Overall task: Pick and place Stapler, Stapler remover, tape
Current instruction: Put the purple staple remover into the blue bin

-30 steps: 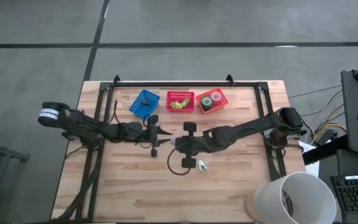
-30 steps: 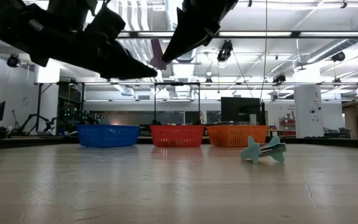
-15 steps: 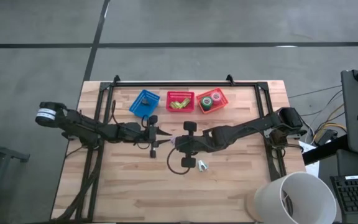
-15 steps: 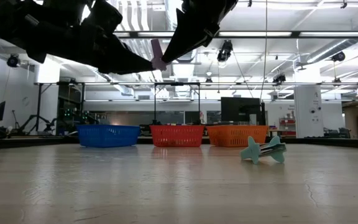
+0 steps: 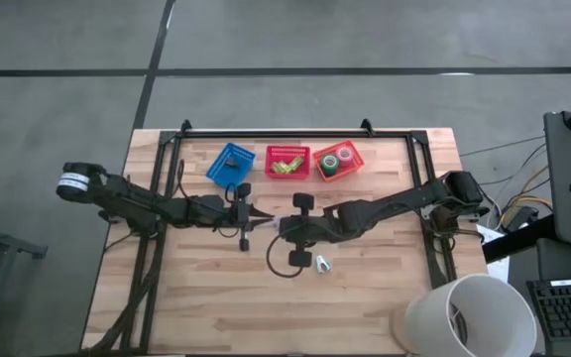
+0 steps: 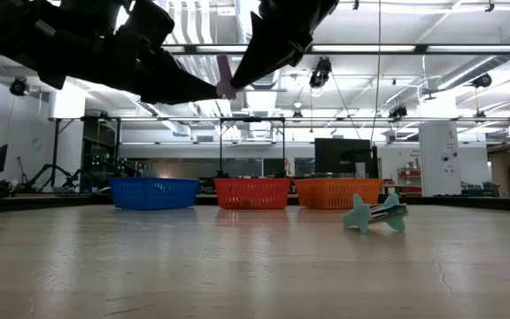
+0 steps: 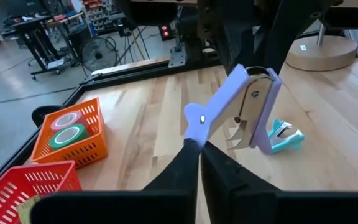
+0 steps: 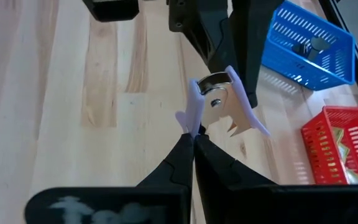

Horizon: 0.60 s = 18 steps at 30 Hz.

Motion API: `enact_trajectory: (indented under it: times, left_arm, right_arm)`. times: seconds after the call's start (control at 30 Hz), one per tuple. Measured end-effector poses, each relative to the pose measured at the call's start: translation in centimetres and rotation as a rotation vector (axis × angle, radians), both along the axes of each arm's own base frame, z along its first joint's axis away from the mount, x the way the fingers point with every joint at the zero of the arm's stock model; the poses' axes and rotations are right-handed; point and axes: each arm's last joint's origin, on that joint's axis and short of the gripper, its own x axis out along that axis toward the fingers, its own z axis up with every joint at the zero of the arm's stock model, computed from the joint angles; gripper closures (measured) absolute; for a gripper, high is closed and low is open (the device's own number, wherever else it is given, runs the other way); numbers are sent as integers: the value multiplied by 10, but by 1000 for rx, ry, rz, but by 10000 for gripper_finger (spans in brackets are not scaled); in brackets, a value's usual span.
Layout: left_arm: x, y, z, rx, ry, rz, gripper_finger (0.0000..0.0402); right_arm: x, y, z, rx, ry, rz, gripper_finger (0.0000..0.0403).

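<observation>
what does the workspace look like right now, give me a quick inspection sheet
surface: wooden table, bare boards in front.
job's things: purple staple remover held in the air between both arms; teal staple remover lying on the table; tape rolls, pink and green, in the orange basket.
clutter: yellow-green items in the red basket; dark items in the blue basket.
grippers: left gripper and right gripper each pinch a wing of the purple staple remover.
cables: black cable loop under the right arm.
surroundings: white bin, keyboard.
</observation>
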Motion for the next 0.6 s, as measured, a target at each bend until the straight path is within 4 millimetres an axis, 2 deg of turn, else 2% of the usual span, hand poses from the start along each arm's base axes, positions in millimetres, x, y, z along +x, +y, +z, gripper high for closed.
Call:
enact_trajectory:
  times: [0.47, 0.6]
  left_arm:
    - [0, 1, 1, -39, -15, 37, 400]
    - [0, 1, 1, -43, -20, 46, 400]
  right_arm:
    - [1, -1, 0, 62, -20, -65, 394]
    - [0, -2, 0, 79, -21, -78, 378]
